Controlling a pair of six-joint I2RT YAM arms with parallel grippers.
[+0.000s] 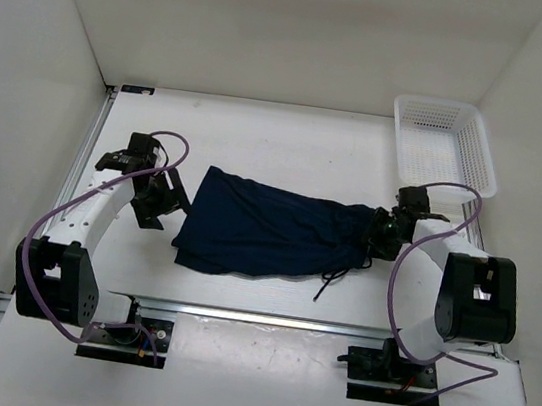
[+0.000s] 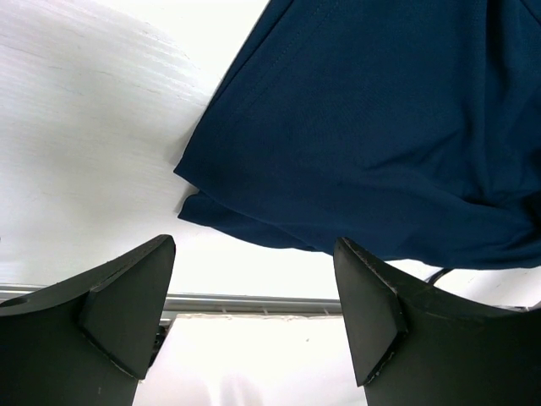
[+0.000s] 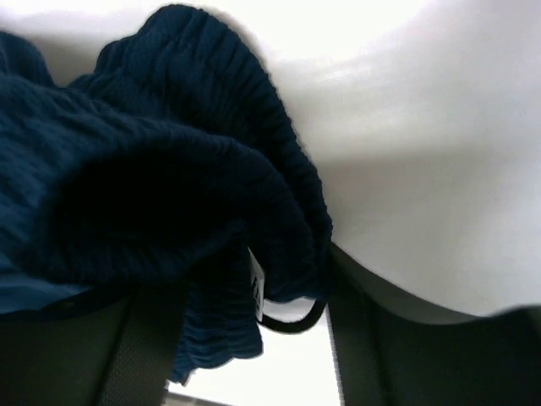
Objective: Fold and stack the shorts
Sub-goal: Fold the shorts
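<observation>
The navy shorts (image 1: 267, 228) lie spread in the middle of the table, waistband to the right, with a black drawstring (image 1: 336, 278) trailing toward the front. My left gripper (image 1: 164, 206) is open and empty, just left of the shorts' leg end; in the left wrist view (image 2: 255, 247) the fabric (image 2: 372, 127) lies ahead of the fingers, apart from them. My right gripper (image 1: 380, 231) is at the waistband. In the right wrist view (image 3: 254, 288) its jaws stand wide apart with the bunched waistband (image 3: 169, 169) and a drawstring loop (image 3: 292, 326) between them.
A white mesh basket (image 1: 446, 142) stands at the back right corner. White walls enclose the table on the left, back and right. A metal rail (image 1: 265, 316) runs along the front edge and also shows in the left wrist view (image 2: 254, 302).
</observation>
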